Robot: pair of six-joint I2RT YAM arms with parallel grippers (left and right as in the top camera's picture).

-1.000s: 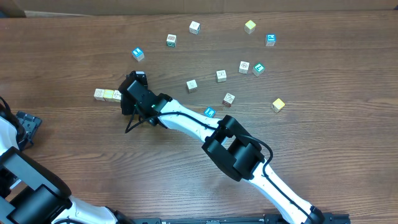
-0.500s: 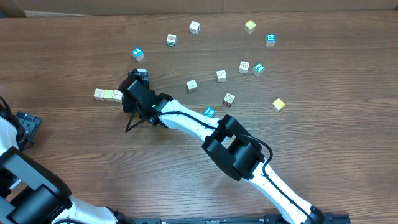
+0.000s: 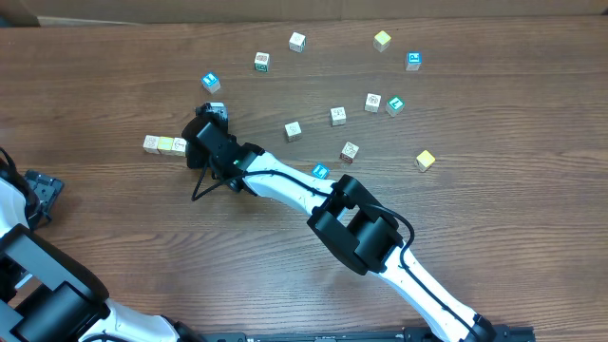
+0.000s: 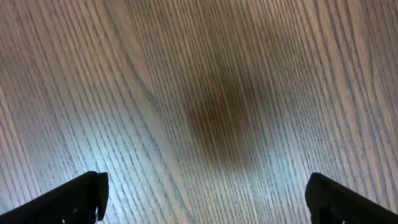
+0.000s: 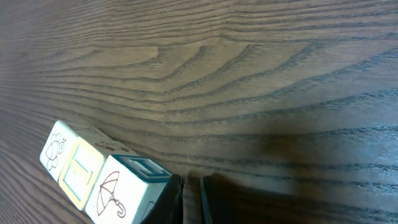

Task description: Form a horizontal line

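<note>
Got a short row (image 3: pixel 163 144) of three going at left-middle of the overhead shot, touching end to end and running left-right: bee block (image 5: pixel 55 149), yellowish block (image 5: pixel 78 171), then umbrella block (image 5: pixel 121 190) with a teal side. Can see the right gripper (image 5: pixel 191 200) low in the right wrist view, parked just beside that umbrella block, pinched nearly together with nothing gripped. Can't tell whether touching the block or a hair off. Reads like the tail end of adding block three, or maybe squaring it up with a nudge. Left gripper (image 4: pixel 205 193) spread wide over bare table (image 4: pixel 217 93), holding nothing, down at the lower left edge of the overhead shot and well apart from everything. Plenty of loose blocks (image 3: pixel 373 102) scattered across the upper middle and right, so probably nowhere near finished. Next up, most likely: lift clear without bumping the row, open up, drop around a close one such as the blue block (image 3: pixel 211 83) just above the gripper or the pale block (image 3: pixel 293 130) off to its right, then set it down touching the umbrella block's free side, square with the same line. Worth watching the right arm (image 3: pixel 285 185) too, given the little blue block (image 3: pixel 320 171) right beside it.
</note>
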